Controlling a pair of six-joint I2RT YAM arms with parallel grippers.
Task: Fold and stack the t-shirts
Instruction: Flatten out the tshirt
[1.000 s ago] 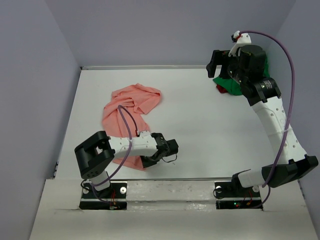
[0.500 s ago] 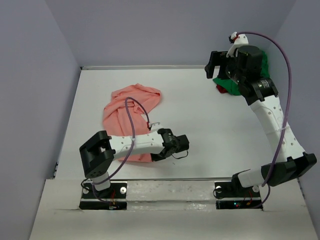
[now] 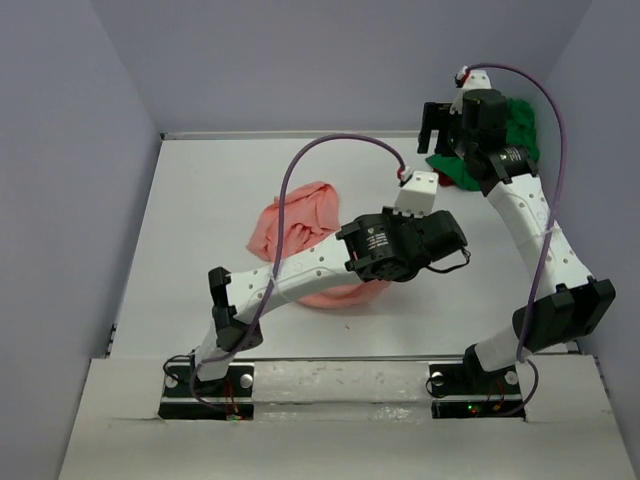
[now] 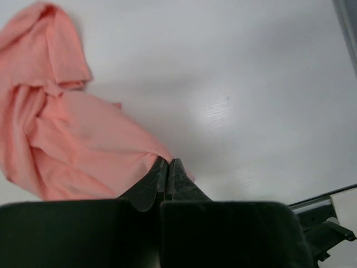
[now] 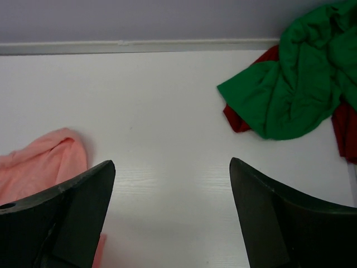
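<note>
Fingers of the left gripper [image 4: 167,162] are being held pressed together, with an edge of the pink t-shirt [image 4: 67,134] being pinched at the very tips; how much cloth is actually caught cannot be told from the wrist view. Out from that pinch the shirt is lying in a loose, bunched heap on the table [image 3: 190,200], left of centre, with no sleeve or hem being readable. Fingers of the right gripper [image 5: 172,163] are being held wide apart with nothing between them, and the gripper is being hovered over bare table towards the back right. The green t-shirt [image 5: 290,84] is lying crumpled beyond it to the right, near the back wall [image 5: 167,22], partly on top of a dark red cloth [image 5: 237,120]. The two shirts are well apart. Step judged to be in hand: the pink shirt is being pulled out for flattening. No fold is being shown yet, and stacking is not yet being attempted. Next move, as a judgement: a second edge point on the pink shirt is being called for, probably from the free right gripper, so the cloth can be tensioned between both arms and laid flat. The thin pinch is being flagged as a slip risk.
</note>
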